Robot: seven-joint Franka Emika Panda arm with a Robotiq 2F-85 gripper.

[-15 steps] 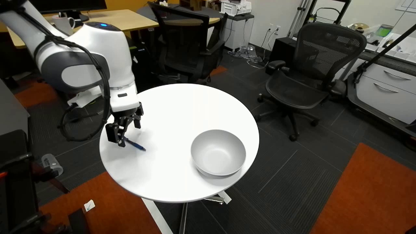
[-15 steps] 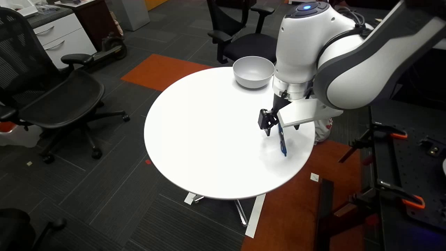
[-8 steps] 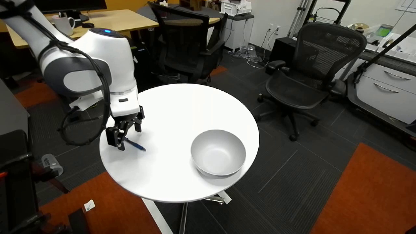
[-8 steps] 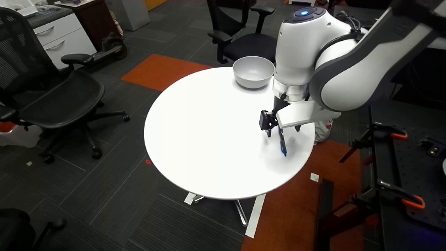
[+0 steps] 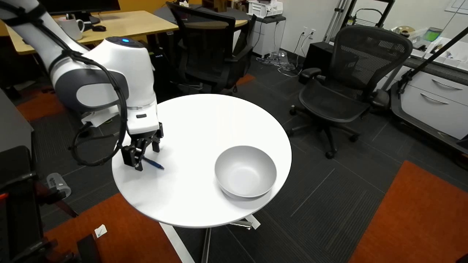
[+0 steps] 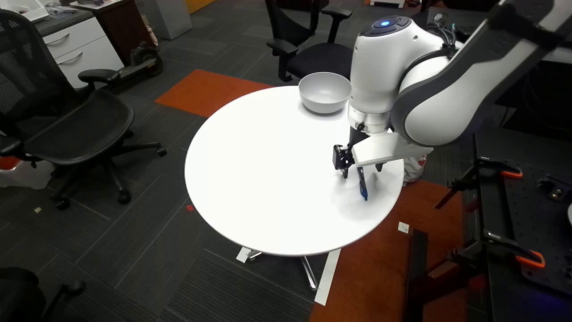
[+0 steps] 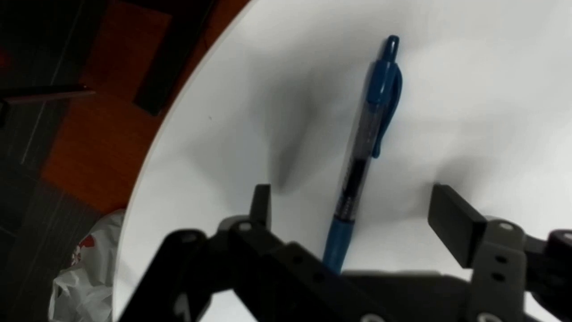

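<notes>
In the wrist view the pen [image 7: 355, 175] was seen lying flat on the round white table [image 7: 482, 107], near the rim on the robot's side, with blue clip and clear barrel fully shown; its lower end was covered by the gripper [image 7: 356, 212]. The jaws were held wide, with fingers [image 7: 456, 223] on either side of the pen and tabletop visible in both gaps. In an exterior view part of the pen was hidden behind a white plate [image 6: 382, 150] on the arm [image 6: 440, 103]. The grey bowl [image 5: 245, 171] was shown in both exterior views only, near the rim and well apart from the pen. A crumpled white bag [image 7: 89, 277] beyond the rim was shown in the wrist view and in an exterior view.
</notes>
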